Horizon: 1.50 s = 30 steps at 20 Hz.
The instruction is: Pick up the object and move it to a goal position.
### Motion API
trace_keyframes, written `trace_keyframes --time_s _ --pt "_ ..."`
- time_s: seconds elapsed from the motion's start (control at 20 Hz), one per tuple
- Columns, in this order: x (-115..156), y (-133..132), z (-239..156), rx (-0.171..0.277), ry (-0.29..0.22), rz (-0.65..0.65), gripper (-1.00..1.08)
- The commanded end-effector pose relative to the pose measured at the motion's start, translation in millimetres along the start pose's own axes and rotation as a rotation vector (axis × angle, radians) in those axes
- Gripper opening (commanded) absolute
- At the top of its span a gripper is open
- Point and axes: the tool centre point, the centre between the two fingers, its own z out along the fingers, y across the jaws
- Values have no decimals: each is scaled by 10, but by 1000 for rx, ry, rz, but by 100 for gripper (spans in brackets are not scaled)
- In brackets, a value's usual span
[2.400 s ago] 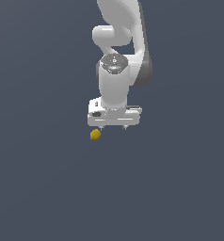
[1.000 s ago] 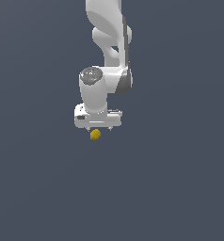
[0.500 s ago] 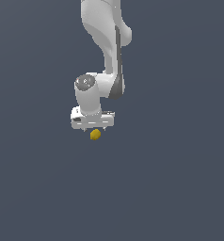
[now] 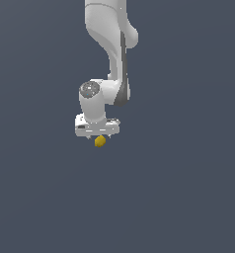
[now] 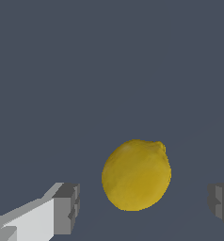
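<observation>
The object (image 4: 100, 141) is a small yellow, lemon-like lump lying on the dark grey floor, just under the white gripper (image 4: 97, 137) in the exterior view. In the wrist view the lemon (image 5: 136, 174) fills the space between the two grey fingertips (image 5: 67, 208), with a gap on each side, so nothing touches it. The gripper (image 5: 144, 204) stands open around the object, its fingers straddling it from either side. The white arm rises above the hand.
Only the flat dark grey floor (image 4: 188, 197) surrounds the arm and the lemon. No goal marker shows in either view.
The arm has swung toward the exterior view's left and come down, so the hand now sits directly over the object, which has stayed where it was.
</observation>
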Motion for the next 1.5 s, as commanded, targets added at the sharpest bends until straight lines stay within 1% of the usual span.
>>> trace_keyframes --time_s 0.0,0.25,0.5,0.55,1.15,1.45 --pt "-9 -2 107 0 -1 -1 100" --pt "-15 0 335 0 0 -2 100" --pt "-8 2 404 0 0 -3 100" --pt "-8 2 404 0 0 -3 -100" --pt "-12 8 389 0 1 -2 -100" --pt "-77 34 263 0 1 -2 -100"
